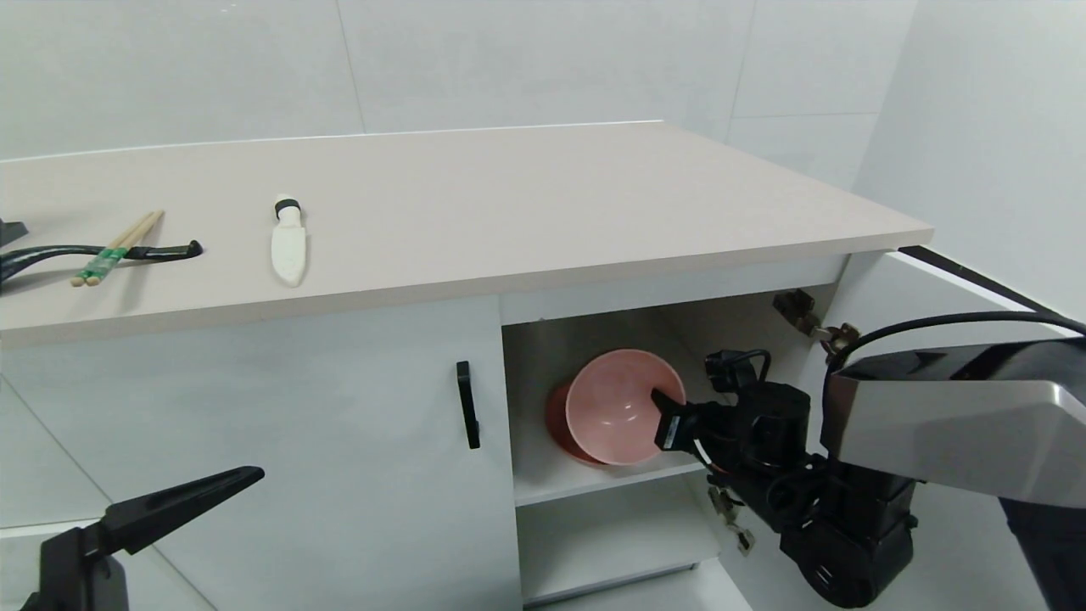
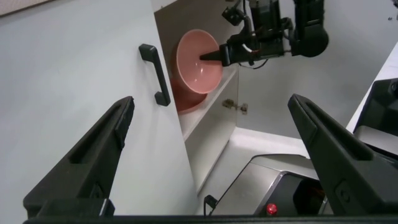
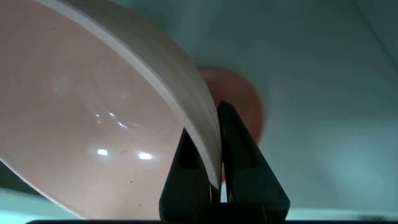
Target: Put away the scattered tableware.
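The right pincer (image 1: 664, 416) was clamped on the rim of a pink bowl (image 1: 615, 406) inside an open cabinet (image 1: 543, 339), one finger inside the rim and one outside it. The bowl was tilted on the upper shelf (image 1: 585, 482), its mouth facing out toward the camera. A darker red bowl (image 1: 555, 417) sat just behind it at nine o'clock, on the same shelf. Whether the two were nested could not be told. The compartment below the shelf (image 1: 611, 543) showed only its white floor.

The cabinet's right-hand door (image 1: 874, 288) stood open at three o'clock of the bowls. The left-hand door (image 1: 339, 441), with its black handle (image 1: 467, 405), was closed at nine o'clock of them.

On the worktop (image 1: 526, 195) above, well apart from the cabinet opening, a white knife (image 1: 288, 243) lay at about ten o'clock of the bowls. A pair of chopsticks (image 1: 116, 248) lay farther toward nine o'clock, crossing a thin black object (image 1: 165, 251).

The left pincer (image 2: 211, 101) hung wide and empty in front of the closed door, at about eight o'clock of the bowls.
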You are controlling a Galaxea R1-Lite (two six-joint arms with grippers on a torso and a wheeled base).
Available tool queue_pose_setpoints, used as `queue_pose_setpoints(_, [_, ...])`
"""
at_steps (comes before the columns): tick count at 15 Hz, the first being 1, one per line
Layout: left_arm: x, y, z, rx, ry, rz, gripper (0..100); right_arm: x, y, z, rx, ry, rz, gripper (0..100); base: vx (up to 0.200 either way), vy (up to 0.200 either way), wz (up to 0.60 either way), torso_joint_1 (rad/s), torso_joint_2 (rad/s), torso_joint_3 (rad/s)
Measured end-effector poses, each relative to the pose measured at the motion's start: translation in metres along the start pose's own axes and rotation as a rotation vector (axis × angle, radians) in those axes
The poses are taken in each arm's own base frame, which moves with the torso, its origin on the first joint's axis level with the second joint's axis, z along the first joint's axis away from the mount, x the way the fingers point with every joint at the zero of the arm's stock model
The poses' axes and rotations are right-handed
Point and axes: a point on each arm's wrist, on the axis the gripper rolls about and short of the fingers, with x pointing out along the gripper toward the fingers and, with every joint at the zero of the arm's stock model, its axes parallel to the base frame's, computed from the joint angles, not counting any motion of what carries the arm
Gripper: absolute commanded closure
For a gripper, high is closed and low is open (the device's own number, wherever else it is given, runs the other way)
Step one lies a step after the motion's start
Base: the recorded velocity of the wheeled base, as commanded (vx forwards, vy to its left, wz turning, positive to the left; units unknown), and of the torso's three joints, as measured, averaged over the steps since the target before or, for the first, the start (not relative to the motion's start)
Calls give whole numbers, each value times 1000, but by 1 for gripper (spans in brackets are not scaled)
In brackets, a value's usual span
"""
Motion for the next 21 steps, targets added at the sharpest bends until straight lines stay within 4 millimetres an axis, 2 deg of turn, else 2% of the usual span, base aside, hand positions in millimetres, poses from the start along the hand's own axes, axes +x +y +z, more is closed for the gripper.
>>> queue_pose_setpoints(4, [0,0,0,2,-4,-18,0,22,-17,1,9,-36,1,100,0,0,0,0,0,0])
queue_pose_setpoints(9, [0,-1,1,5,-7,-33,0,36,-23,-6,-45,-25,52,100,0,0,0,0,0,0])
queue_pose_setpoints(21, [1,-1,1,4,-5,-34,0,48,-28,-24,-53,56,68,100,0,0,0,0,0,0])
